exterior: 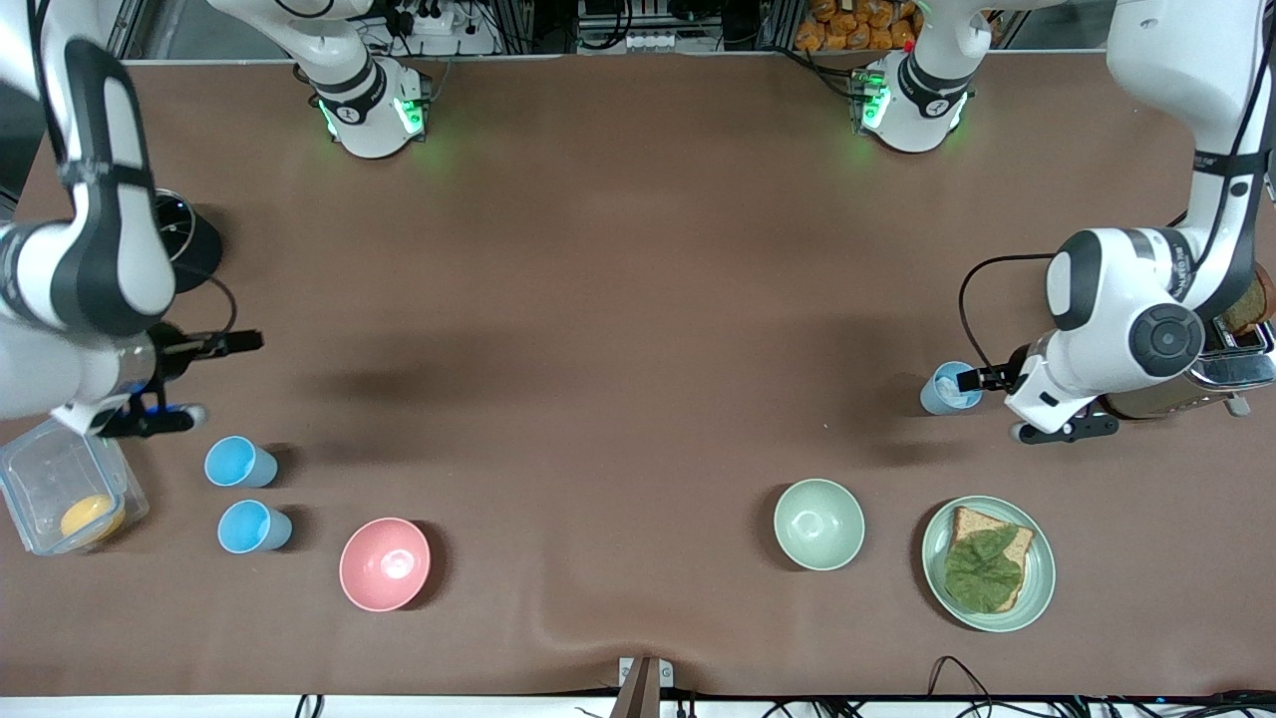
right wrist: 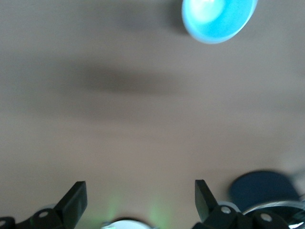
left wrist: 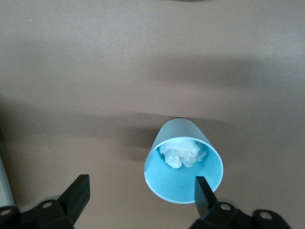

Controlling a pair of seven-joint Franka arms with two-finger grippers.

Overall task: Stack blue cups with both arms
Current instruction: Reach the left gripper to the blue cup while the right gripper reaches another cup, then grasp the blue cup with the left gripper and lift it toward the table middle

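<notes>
Nothing's stacked yet. The left gripper (exterior: 982,378) is sitting spread apart at a paper-stuffed blue cup (exterior: 949,388) beside the pale green bowl (exterior: 818,524). The right gripper (exterior: 204,379), wide open, is hovering near two more cups (exterior: 239,463) (exterior: 253,527).

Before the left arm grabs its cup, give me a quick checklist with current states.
1. Left tool open: ok, fingers spread wide.
2. Left tool lined up on the pale cup: not ok, one finger sits over the rim and the cup is off to that side, not fully between the fingers.
3. Pale cup empty for stacking: not ok, crumpled white stuff lies inside.
4. Pale cup upright: ok.
5. Right tool open: ok, empty, up near the two blue cups.
6. Those two cups upright and apart: ok.
</notes>
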